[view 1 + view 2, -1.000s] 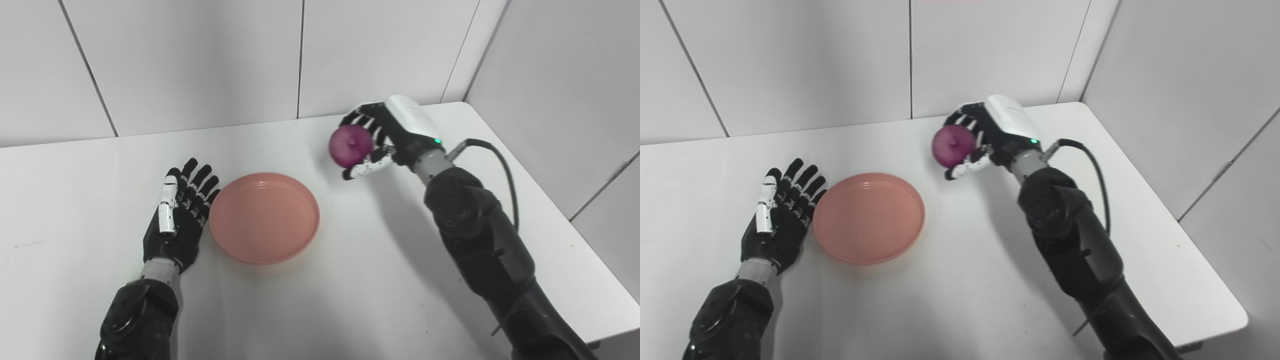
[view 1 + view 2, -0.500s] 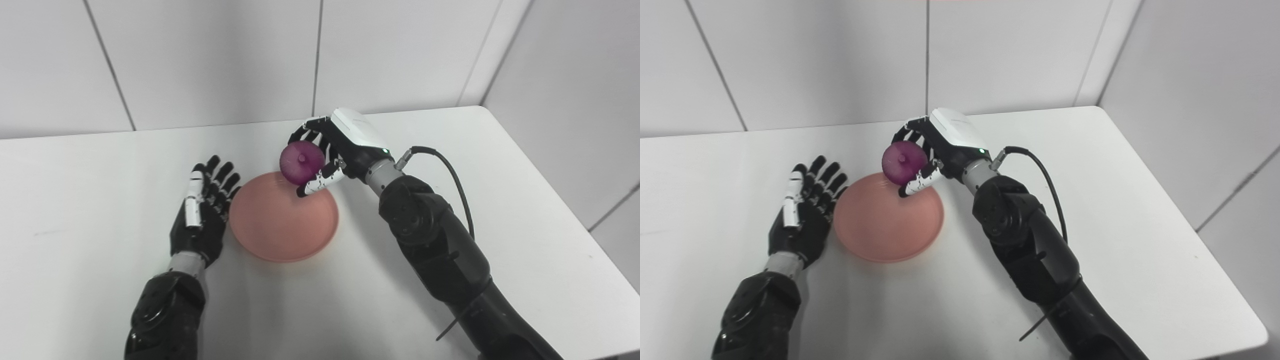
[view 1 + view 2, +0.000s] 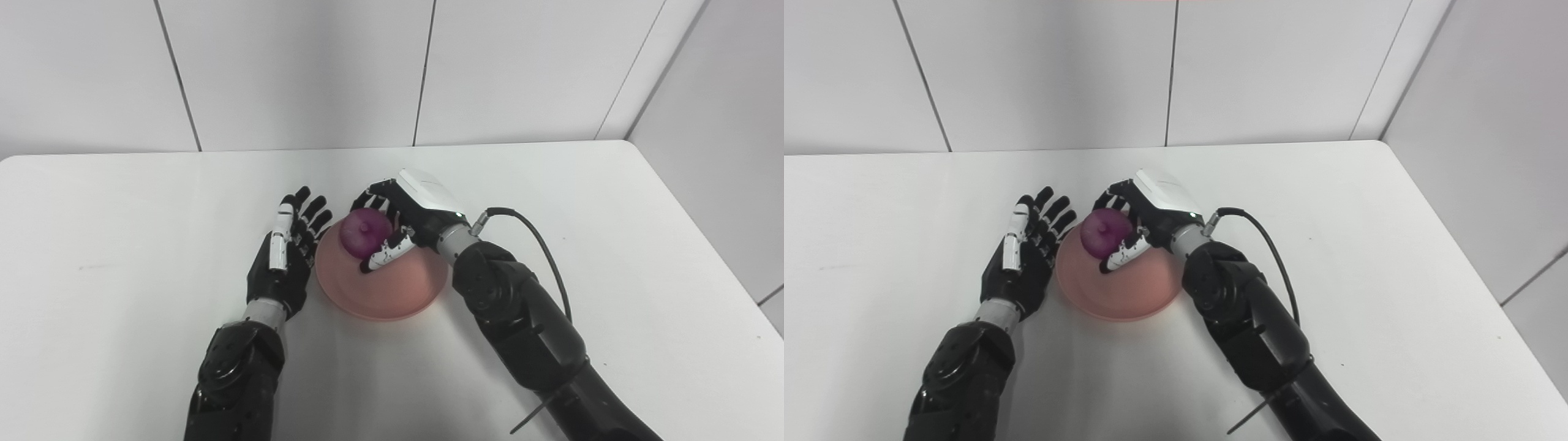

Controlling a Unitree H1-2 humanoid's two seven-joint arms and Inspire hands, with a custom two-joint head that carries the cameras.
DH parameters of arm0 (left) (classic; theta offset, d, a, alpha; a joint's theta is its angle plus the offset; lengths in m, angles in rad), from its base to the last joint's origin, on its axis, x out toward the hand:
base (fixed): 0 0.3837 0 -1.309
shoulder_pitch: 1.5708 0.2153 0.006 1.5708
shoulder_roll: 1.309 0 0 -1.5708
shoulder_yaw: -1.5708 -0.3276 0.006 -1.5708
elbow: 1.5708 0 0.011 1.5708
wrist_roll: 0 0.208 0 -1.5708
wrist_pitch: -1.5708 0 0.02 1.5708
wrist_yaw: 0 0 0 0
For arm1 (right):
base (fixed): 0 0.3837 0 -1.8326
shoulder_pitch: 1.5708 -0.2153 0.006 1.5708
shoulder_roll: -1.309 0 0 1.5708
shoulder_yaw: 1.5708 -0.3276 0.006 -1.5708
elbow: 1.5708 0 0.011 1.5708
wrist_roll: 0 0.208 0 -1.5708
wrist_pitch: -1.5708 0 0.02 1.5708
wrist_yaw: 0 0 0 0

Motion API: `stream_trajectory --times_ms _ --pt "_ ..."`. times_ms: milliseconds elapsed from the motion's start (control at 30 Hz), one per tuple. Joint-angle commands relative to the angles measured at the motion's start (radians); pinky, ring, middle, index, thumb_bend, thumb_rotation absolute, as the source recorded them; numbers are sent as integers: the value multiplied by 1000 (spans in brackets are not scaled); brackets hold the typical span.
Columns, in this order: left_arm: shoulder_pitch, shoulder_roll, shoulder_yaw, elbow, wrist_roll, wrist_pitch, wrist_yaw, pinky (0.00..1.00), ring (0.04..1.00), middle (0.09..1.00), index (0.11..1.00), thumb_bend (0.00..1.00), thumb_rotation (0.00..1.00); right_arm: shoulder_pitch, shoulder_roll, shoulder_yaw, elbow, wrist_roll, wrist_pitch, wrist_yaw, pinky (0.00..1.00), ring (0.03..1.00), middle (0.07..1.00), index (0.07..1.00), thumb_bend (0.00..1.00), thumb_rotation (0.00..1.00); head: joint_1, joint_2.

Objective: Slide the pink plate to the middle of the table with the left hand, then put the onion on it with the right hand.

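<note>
The pink plate lies near the middle of the white table. My right hand is shut on the purple onion and holds it over the plate, a little left of its middle, low above the plate; contact with the plate cannot be told. My left hand lies open, palm turned toward the plate, right beside its left rim with fingers spread. The right hand and the onion show the same way in the right eye view.
A black cable runs from the right wrist along the forearm. Grey wall panels close the table at the back and right. The table's right edge runs down toward the bottom right corner.
My right hand has carried the onion left and down, from beside the plate to low over it. The camera has shifted, so the whole scene moved right. The left hand stays beside the plate.
</note>
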Motion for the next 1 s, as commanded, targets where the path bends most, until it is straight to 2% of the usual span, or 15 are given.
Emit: stream_trajectory --times_ms 0,233,500,633,767,800,867,900,967 --pt "27 -25 3 27 8 20 23 917 937 936 945 394 1000 -14 0 2 -3 -4 -53 -33 240 332 442 489 515 130 0 -1" --pt "25 -25 4 24 4 26 24 914 935 935 941 393 1000 4 -11 21 9 -27 -56 -48 209 299 410 489 515 129 -1 6" --pt "23 -21 5 27 0 22 20 913 933 934 941 390 1000 21 -24 25 -9 -44 -42 -46 209 307 417 489 515 128 -3 7" --pt "23 -24 9 25 -3 25 23 914 933 934 939 389 1000 28 -25 25 -22 -51 -29 -34 248 356 469 490 516 132 -4 7" --pt "23 -25 10 24 -4 27 24 913 932 933 935 391 1000 38 -21 22 -39 -56 -14 -19 227 335 463 490 521 141 -6 6" --pt "23 -24 10 26 -4 26 22 917 935 935 936 391 1000 40 -21 21 -46 -55 -10 -12 273 395 515 491 522 144 -8 5" --pt "23 -23 9 27 -2 25 22 919 936 936 937 392 1000 46 -20 13 -63 -45 -6 -1 301 432 548 492 523 147 -9 5" --pt "23 -23 7 27 0 26 23 913 934 934 937 393 1000 49 -20 8 -71 -39 -7 3 137 211 293 607 780 169 -9 5" --pt "23 -23 8 26 -2 27 23 912 934 934 938 393 1000 56 -23 -3 -97 -28 -1 24 53 87 171 710 914 204 -11 4"
